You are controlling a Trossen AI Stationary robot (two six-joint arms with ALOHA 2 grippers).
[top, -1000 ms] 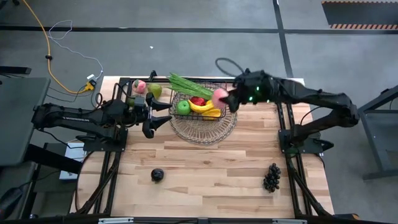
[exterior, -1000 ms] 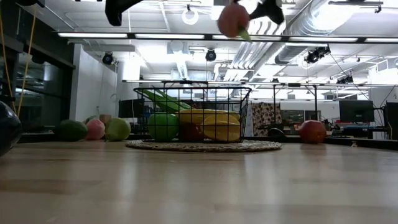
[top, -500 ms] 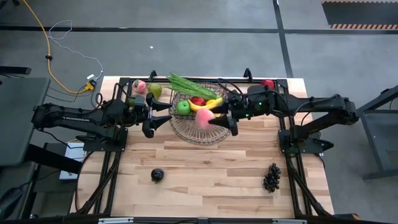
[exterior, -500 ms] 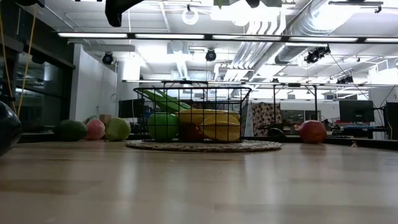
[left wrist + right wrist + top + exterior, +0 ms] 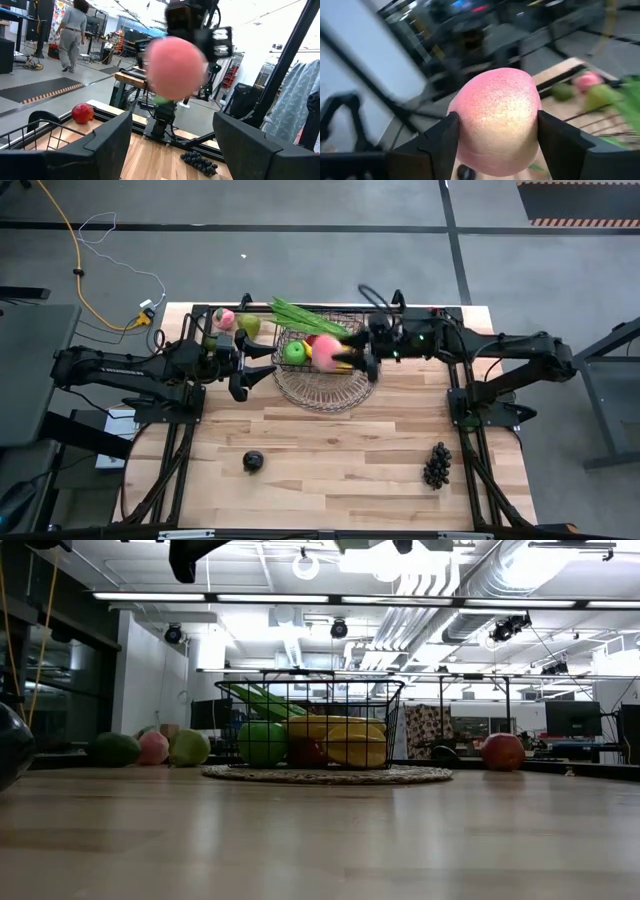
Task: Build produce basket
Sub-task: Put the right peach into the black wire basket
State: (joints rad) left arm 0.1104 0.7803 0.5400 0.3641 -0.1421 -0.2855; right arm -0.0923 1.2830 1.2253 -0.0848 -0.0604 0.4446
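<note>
The dark wire basket [image 5: 352, 330] stands on a paler round woven mat [image 5: 328, 392] at the table's far middle. It holds a green apple [image 5: 294, 352], a banana [image 5: 350, 745], a red fruit and a green leafy bunch [image 5: 298, 314]. My right gripper [image 5: 336, 356] is shut on a pink peach [image 5: 497, 112] above the basket; the peach [image 5: 175, 65] also shows in the left wrist view. Just left of the basket, my left gripper [image 5: 252, 372] is open, with nothing between its fingers. My right gripper pinches the peach by its two opposite sides [image 5: 462, 125] between its two fingers. The fingers [image 5: 565, 145] come about level from the table's right. The peach is lifted clear, above the basket's fruit, with a green leaf [image 5: 536, 169] at its underside.
A peach [image 5: 224, 318] and a green fruit [image 5: 248, 326] lie at the far left, and a red apple [image 5: 503, 752] at the far right. A dark plum [image 5: 253, 461] and dark grapes [image 5: 436, 465] lie near the front edge, with bare wood between them.
My right gripper has carried the peach from the basket's far right corner toward the table's left, over the basket. It has tipped from slanting down to about level. The peach has risen out of the low view's top.
</note>
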